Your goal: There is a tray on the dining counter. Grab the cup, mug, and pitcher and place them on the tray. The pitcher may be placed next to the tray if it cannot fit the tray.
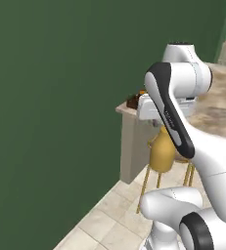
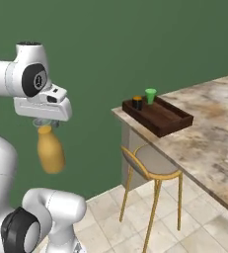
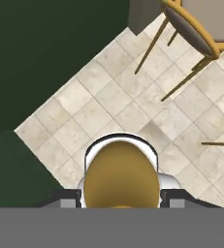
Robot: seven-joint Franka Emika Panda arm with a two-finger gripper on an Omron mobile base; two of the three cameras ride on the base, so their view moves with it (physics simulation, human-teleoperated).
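Note:
The yellow-orange pitcher hangs in the air above the tiled floor, well left of the dining counter. My gripper is shut on its neck from above. From the left base view the pitcher shows below the hand, partly behind my forearm. Looking down from the hand, the pitcher sits between the finger tips. The dark wooden tray lies on the counter's corner. The green cup and the black mug stand upright at the tray's far-left end.
A stool with yellow legs stands on the floor under the counter's edge, between me and the tray; the hand view also catches the stool. A dark green wall runs behind everything. The counter's sink and faucet are out of view.

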